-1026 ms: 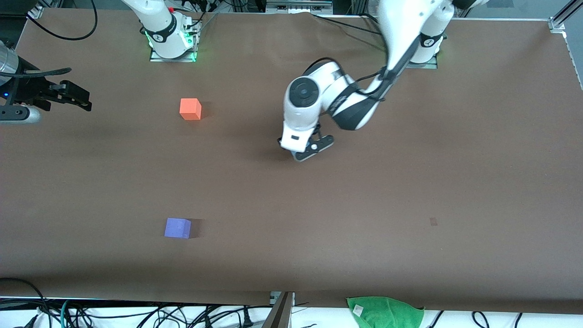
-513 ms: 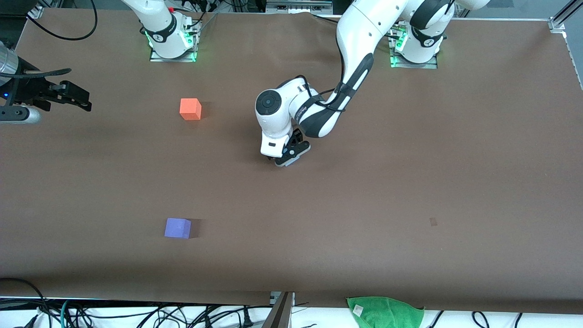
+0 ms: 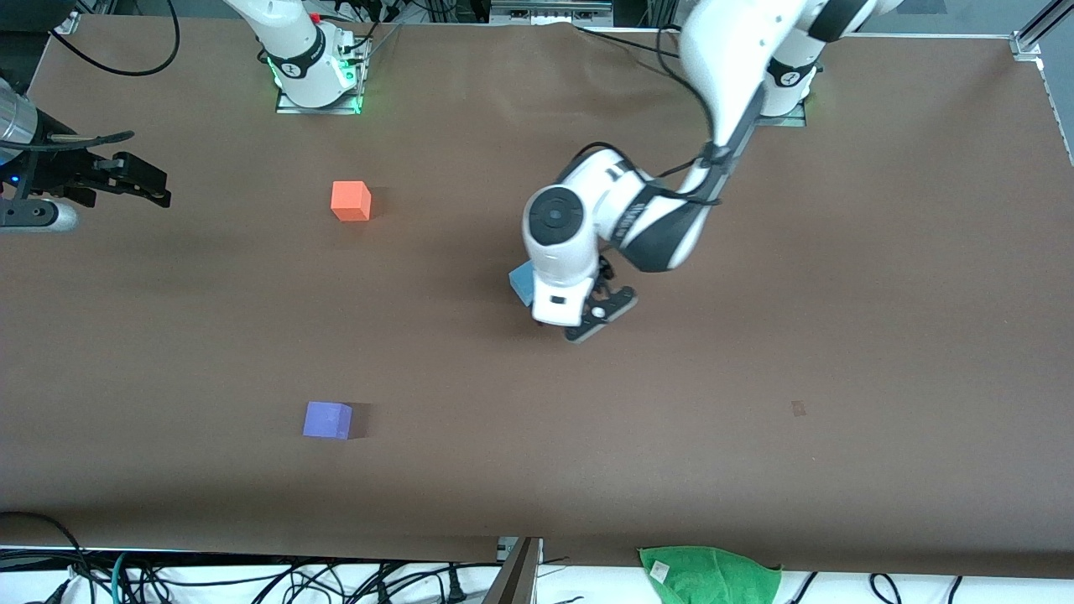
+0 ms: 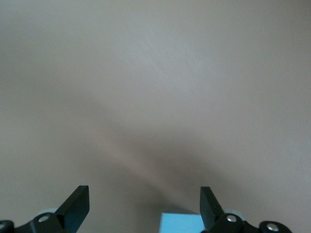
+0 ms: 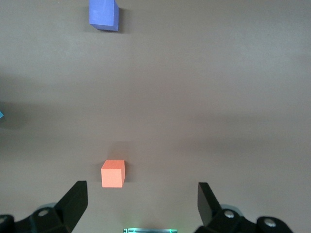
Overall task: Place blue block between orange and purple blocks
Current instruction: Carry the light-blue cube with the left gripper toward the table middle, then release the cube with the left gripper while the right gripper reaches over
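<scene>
Blue block (image 3: pixel 521 283) lies ungrasped beside the spread-fingered left gripper (image 3: pixel 597 317); placement between orange block (image 3: pixel 350 200) and purple block (image 3: pixel 326 419) remains; right gripper (image 5: pixel 141 204) waits, spread

I counted blocks: 3 | blue block (image 3: pixel 522 283): 1 | orange block (image 3: pixel 350 201): 1 | purple block (image 3: pixel 326 420): 1 | green cloth (image 3: pixel 710 575): 1 | arms: 2 | blocks on one brown table (image 3: pixel 881 294)

left claw (image 4: pixel 145 204) spread, empty | blue block (image 4: pixel 181 223) beside 1 finger | table (image 4: pixel 155 73)
</scene>
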Motion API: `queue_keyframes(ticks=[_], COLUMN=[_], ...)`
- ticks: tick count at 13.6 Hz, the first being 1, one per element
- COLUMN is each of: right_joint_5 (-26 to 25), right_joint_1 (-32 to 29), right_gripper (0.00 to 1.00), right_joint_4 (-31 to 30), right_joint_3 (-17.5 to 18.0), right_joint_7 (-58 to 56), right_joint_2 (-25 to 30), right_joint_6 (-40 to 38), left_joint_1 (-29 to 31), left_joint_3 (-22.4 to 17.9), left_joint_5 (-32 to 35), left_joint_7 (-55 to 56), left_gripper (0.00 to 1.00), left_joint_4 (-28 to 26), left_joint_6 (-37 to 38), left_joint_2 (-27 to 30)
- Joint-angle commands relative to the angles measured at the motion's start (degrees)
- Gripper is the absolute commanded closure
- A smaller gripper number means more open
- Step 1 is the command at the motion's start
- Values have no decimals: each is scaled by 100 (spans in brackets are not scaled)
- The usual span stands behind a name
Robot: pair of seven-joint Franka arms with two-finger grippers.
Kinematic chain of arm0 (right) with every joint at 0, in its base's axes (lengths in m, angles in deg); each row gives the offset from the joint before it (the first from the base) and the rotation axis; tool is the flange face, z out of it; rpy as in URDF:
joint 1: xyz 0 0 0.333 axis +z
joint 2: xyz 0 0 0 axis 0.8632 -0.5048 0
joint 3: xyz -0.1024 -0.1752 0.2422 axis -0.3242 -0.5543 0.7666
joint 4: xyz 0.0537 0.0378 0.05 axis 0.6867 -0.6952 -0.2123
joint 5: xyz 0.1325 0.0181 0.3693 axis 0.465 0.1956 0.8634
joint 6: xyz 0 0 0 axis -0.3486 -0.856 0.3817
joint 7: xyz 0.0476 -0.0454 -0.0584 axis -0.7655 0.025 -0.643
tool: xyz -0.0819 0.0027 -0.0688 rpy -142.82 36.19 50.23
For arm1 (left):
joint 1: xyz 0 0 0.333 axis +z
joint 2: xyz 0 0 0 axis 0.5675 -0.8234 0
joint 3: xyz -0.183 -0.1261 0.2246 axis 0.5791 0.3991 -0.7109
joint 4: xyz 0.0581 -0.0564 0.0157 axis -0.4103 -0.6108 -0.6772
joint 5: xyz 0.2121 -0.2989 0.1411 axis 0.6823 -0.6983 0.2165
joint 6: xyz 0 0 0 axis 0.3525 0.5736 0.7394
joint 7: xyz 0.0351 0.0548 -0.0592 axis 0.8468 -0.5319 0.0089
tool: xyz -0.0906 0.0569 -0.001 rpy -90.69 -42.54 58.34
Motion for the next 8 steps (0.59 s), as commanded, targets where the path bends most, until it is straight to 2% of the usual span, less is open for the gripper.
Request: queue_keyframes(ticks=[1,4,6,8], right_joint_5=[-12,-83,-91,-100], right_joint_1=[82,487,706,970], right_gripper=[0,0,0,0], right_joint_4=[153,153,153,153], right_joint_3=[51,51,51,51], right_joint_7=[-95,2,2,2], right_joint_2=[-218,-534,-561,-692], right_joint_6=[121,167,359,465], left_joint_1=[639,1526,2142,2669], left_joint_3=[49,49,49,49], left_joint_5=[-250,-243,-252,-260], left_joint_7=[-925,-2372,-3463,-4377], left_gripper=[0,0,0,0], left_joint_4=[-1136,-2295,-2806,-3089], left_joint_6=[112,218,218,209], left_joint_2=[1169,2354,2954,3315])
